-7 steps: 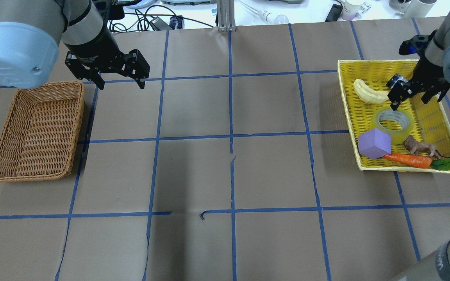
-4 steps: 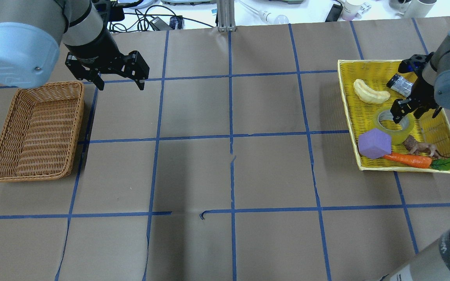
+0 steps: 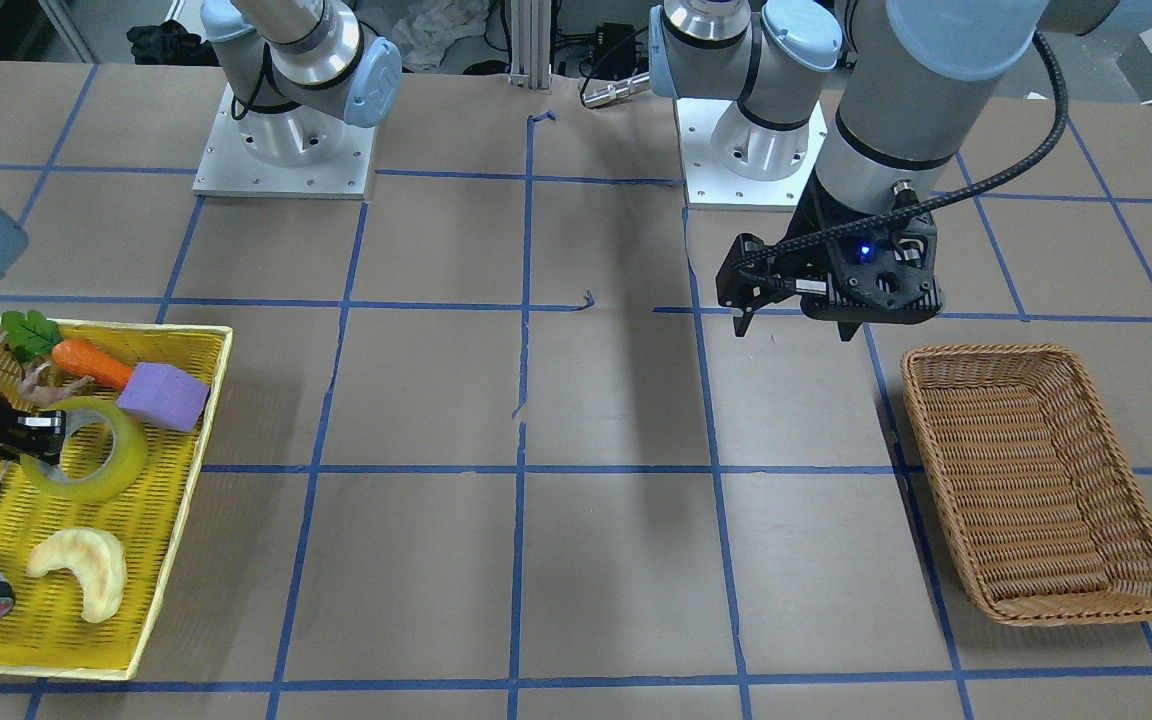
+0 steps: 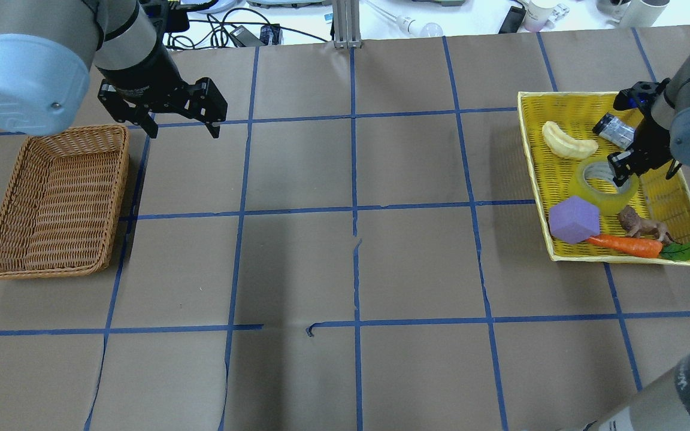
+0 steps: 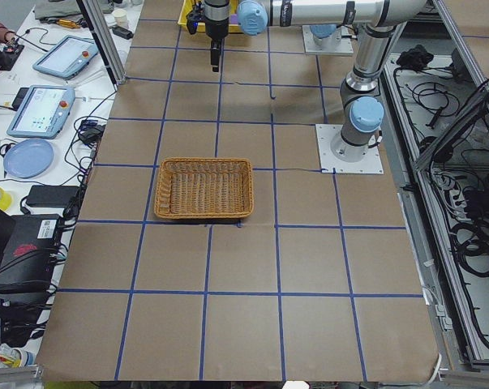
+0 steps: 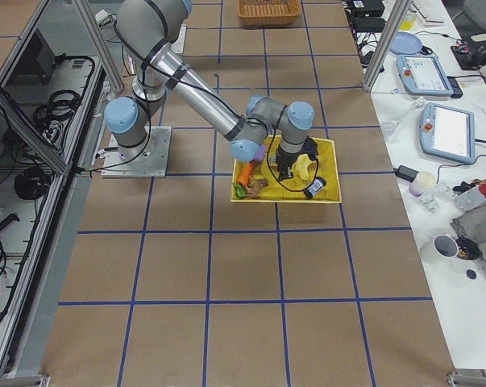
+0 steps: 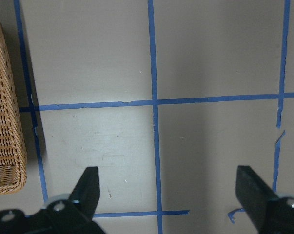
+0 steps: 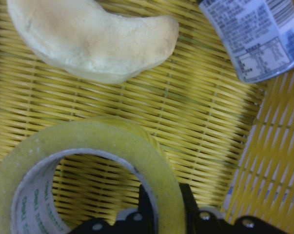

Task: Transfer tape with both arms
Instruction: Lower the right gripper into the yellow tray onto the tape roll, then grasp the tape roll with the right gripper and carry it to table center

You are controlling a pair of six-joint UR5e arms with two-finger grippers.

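Here, right pincer [image 4: 638,169] straddling the tape's [image 4: 598,197] wall in the yellow tray [image 4: 560,99], pinching it, left pincer [image 4: 178,123] spread.

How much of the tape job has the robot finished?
Barely begun. The translucent yellow tape roll sits in the yellow woven tray; the right end effector is pinching its wall. Left: lifting it and setting it down on the middle of the table.

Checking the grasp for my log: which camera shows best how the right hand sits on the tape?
Right wrist-mounted: the tape fills the lower left of the view, its wall squeezed between the right hand's fingers. Overhead and front-facing show the roll in the yellow tray with the hand over one side; exterior right shows it tiny and mostly hidden; exterior left doesn't show it.
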